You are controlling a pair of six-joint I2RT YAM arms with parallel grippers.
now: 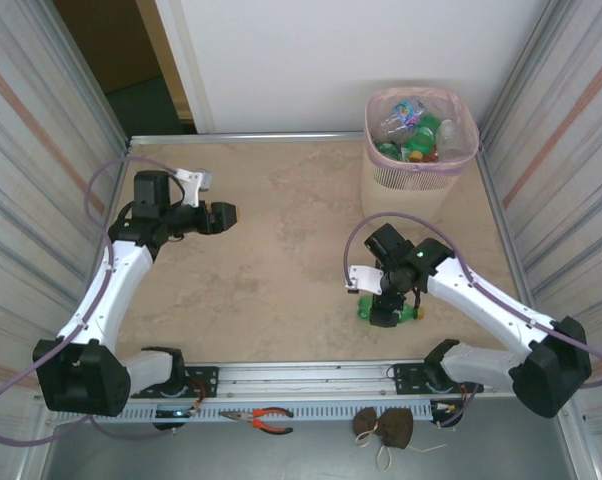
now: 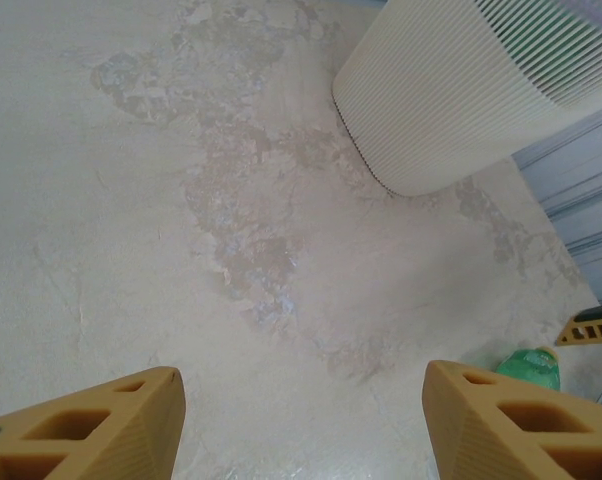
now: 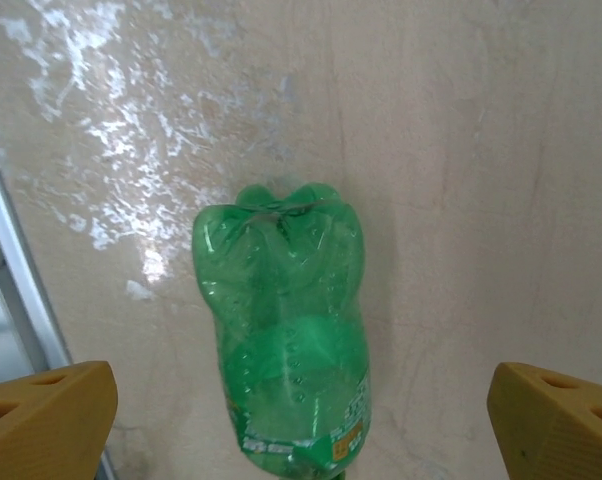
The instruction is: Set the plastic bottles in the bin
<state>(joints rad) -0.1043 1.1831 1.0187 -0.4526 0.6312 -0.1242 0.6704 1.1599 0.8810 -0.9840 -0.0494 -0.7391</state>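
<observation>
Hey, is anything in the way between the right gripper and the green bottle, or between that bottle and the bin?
Nothing visible. The right gripper hangs open directly over the green bottle, a finger on either side. From there to the bin is bare table; only the bin's own tall wall has to be cleared.

A robotics lab or test cell is indicated. A beige marbled surface (image 1: 271, 285) is enclosed by corrugated metal panels (image 1: 41, 140) and a white back wall (image 1: 331, 60). The left arm (image 1: 116, 290) and right arm (image 1: 491, 305) are bolted to an aluminium rail (image 1: 301, 378). Orange-handled pliers (image 1: 271, 419) are seen just beside it.
</observation>
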